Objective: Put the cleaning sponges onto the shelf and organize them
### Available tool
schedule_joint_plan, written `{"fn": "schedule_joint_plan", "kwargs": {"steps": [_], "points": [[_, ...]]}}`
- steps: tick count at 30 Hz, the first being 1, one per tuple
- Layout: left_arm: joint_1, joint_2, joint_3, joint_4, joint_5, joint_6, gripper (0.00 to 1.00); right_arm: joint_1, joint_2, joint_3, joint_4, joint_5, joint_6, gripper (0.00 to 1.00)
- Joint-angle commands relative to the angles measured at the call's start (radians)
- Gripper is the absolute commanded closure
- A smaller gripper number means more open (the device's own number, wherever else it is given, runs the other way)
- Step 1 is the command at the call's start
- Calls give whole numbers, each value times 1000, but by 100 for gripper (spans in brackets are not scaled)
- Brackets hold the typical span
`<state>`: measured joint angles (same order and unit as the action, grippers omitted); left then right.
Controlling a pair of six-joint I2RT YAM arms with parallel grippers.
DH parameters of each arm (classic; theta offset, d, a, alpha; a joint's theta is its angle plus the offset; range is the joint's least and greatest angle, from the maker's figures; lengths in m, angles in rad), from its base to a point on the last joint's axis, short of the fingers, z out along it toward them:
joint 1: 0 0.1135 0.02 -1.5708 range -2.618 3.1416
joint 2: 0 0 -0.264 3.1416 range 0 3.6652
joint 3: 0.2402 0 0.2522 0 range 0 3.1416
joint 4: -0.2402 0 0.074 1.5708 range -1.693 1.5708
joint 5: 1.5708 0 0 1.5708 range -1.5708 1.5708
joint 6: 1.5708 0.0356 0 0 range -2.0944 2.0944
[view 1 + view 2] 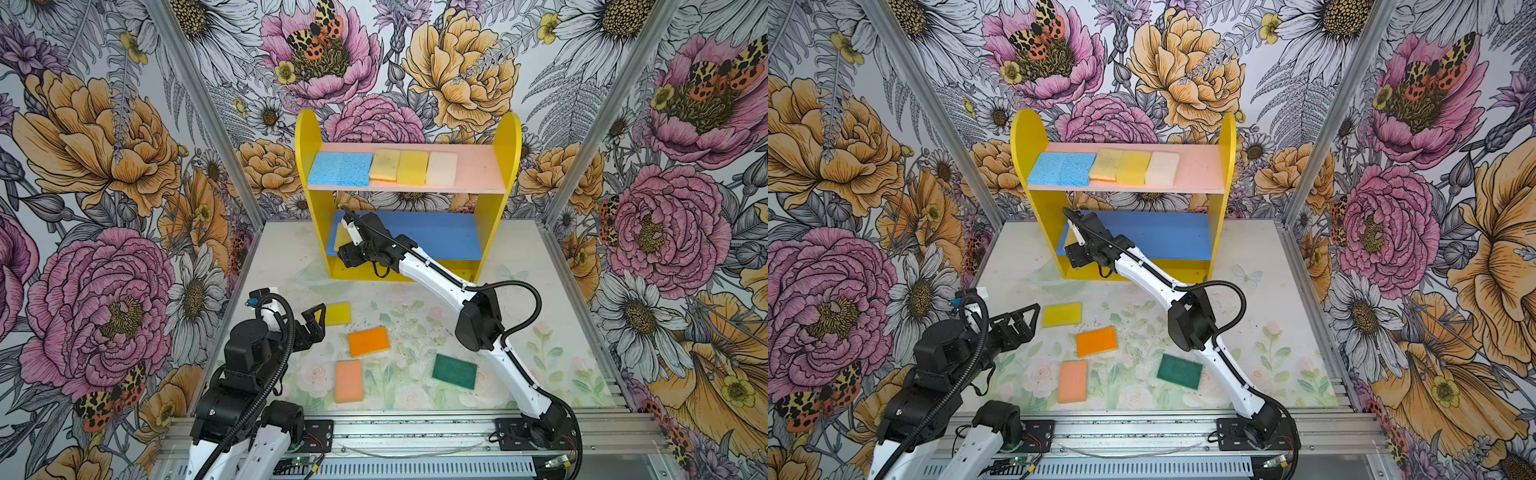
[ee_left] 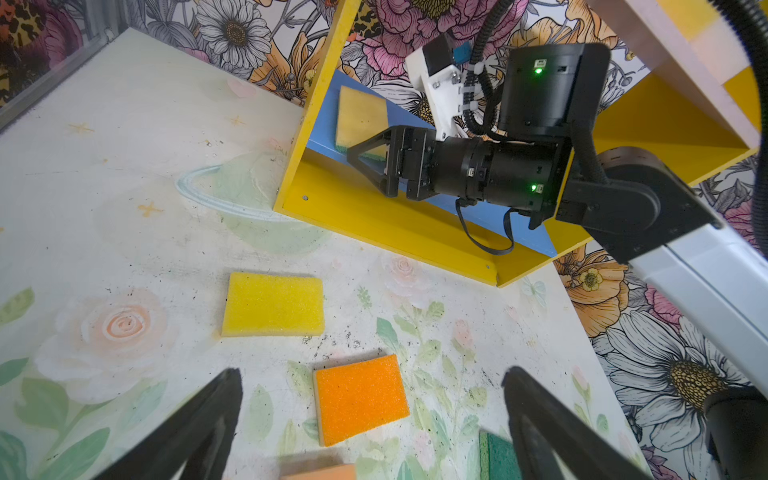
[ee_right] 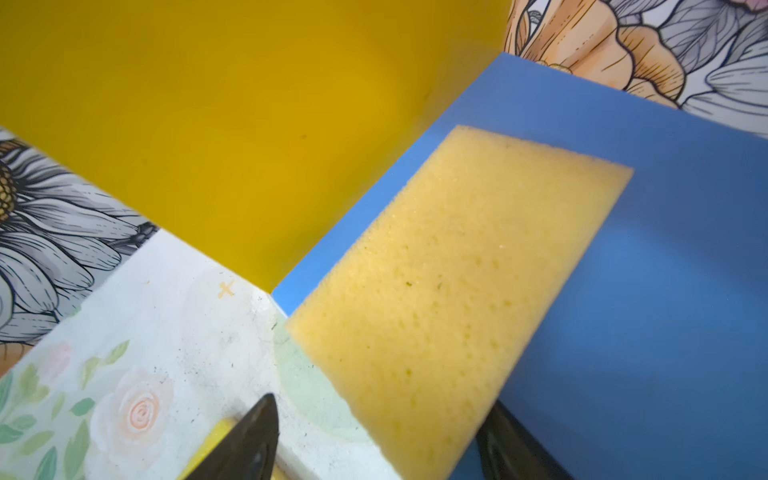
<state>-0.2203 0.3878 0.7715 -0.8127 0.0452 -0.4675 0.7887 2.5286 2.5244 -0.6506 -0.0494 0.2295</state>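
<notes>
Four sponges (image 1: 368,340), likely soft and light, lie lower centre: pinch the yellow sponge (image 1: 338,313) across its width with your left gripper (image 1: 319,322), spread wide; the right gripper (image 3: 382,411) stands parted.

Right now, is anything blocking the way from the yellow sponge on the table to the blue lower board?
Yes. The right gripper is at the left end of the blue lower board, jaws open at the near end of a pale yellow sponge lying there, and its arm crosses the shelf front. The board's right part shows bare.
</notes>
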Motion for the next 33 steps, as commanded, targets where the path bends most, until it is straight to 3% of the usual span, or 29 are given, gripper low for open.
{"fn": "schedule_joint_plan", "kwargs": {"steps": [1,9,14,25,33], "points": [[-9,-10,7,2,14,14,1,32,-29,-4,-62,43,-89,24],[-16,-20,6,2,10,14,1,52,-38,-18,-64,148,-190,22],[-19,-19,5,1,4,11,1,38,-69,-55,-78,207,-172,20],[-20,-23,3,2,-1,9,1,-30,-170,-187,-106,-54,2,19],[-25,-27,3,1,-5,6,1,-69,-156,-167,-14,-224,268,19]]}}
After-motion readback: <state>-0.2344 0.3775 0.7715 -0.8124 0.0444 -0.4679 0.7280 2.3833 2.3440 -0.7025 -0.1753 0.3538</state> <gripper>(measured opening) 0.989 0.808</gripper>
